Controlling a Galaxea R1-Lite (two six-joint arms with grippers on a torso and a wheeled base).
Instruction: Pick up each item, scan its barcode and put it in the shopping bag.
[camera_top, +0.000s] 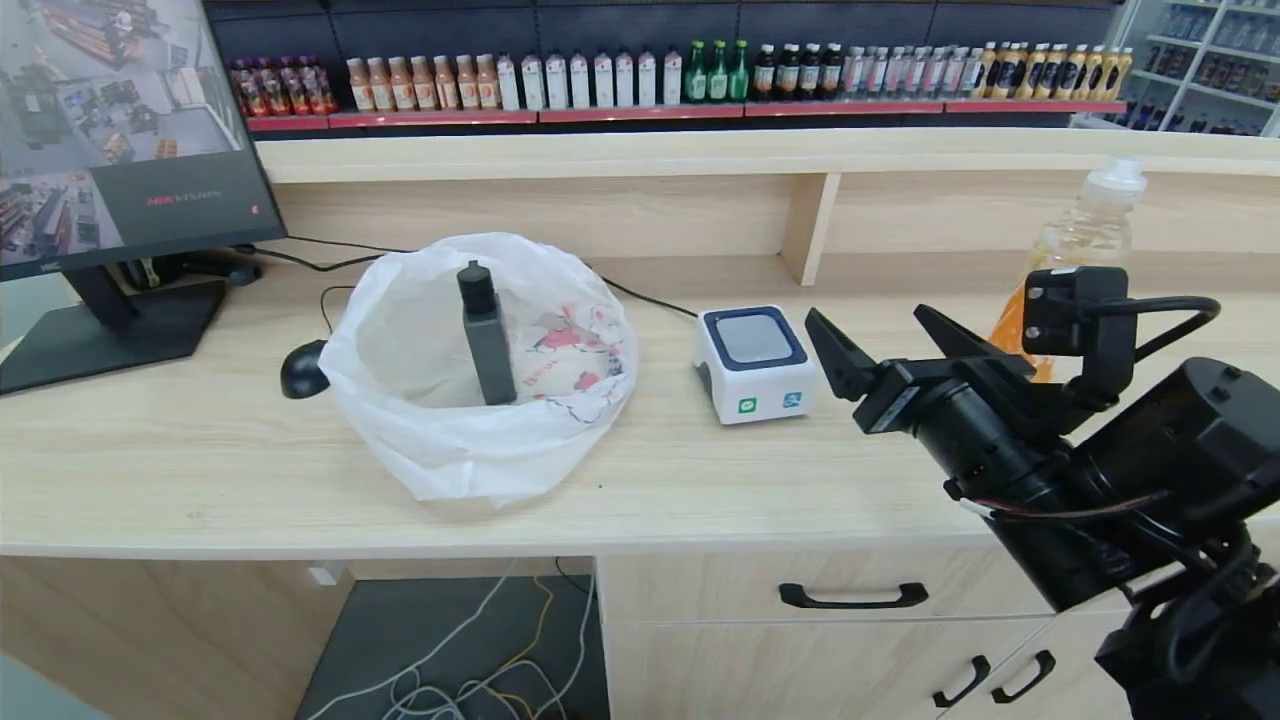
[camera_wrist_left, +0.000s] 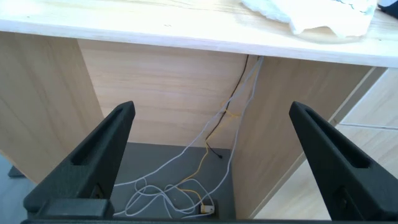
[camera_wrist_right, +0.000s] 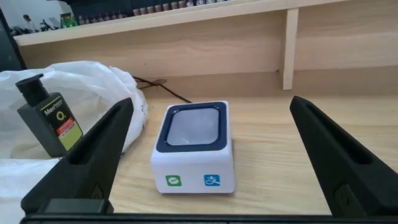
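Right gripper (camera_top: 870, 335) is hanging wide open over the right end of the counter (camera_top: 200, 480), jaws aimed at the little white scanner (camera_top: 752, 362) in the middle. Behind it, near the back right, stands an orange drink bottle (camera_top: 1080, 235). Just left of the scanner, the white shopping bag (camera_top: 420, 440) sits open with a grey bottle (camera_top: 487, 340) standing inside. Left gripper (camera_wrist_left: 211, 109), also spread open, is down below the counter's front edge.

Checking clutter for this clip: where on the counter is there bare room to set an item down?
Free: the front strip of the counter before the shopping bag and scanner, and the patch between scanner and drink bottle, near the right hand. Crowded: the left, where monitor, mouse and cable sit beside the bag.
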